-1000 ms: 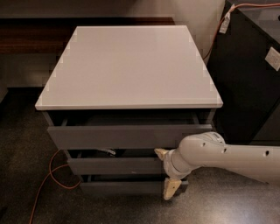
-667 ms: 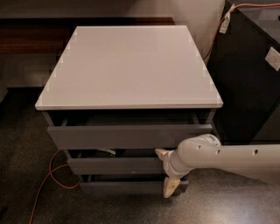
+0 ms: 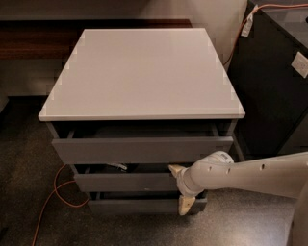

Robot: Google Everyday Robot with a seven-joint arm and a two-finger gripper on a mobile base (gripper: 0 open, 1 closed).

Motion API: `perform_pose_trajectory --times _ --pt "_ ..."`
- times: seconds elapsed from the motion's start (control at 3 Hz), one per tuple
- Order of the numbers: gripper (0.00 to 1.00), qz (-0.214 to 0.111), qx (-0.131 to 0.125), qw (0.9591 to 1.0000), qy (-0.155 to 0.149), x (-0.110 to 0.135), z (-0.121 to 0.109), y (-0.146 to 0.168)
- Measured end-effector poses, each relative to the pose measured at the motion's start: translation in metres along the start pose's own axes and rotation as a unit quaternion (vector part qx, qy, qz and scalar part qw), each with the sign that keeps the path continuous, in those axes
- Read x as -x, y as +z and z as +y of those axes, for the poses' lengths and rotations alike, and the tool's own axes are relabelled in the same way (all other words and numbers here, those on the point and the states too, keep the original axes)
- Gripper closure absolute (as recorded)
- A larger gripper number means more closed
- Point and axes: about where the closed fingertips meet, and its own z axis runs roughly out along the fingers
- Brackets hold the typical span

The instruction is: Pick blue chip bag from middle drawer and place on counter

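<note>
Scarcely anything had moved: the gripper (image 3: 181,188) stayed at the middle drawer (image 3: 125,182), fingers apart, drawer only slightly open.

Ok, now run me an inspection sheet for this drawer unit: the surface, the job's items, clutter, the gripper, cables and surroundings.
Surface: counter, glossy white; nothing seen on it.
Job's things: middle drawer is slightly open. The blue chip bag cannot be made out; only a pale scrap shows in the gap.
Clutter: nothing seen.
Grippers: gripper at the right end of the middle drawer's front, fingers open, one above the other.
Cables: orange cable on the floor at left; second orange cable over the black cabinet.
Surroundings: upper drawer ajar, lowest drawer, black cabinet at right, dark floor.
</note>
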Motion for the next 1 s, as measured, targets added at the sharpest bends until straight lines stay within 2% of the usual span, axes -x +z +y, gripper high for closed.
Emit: perform_pose_trajectory --times 0.67,1.0 --pt "0.0 0.017 -0.016 0.9996 0.015 -0.021 -0.017 0.032" --pt "0.0 0.018 -0.026 0.9985 0.044 -0.033 -0.025 0.051"
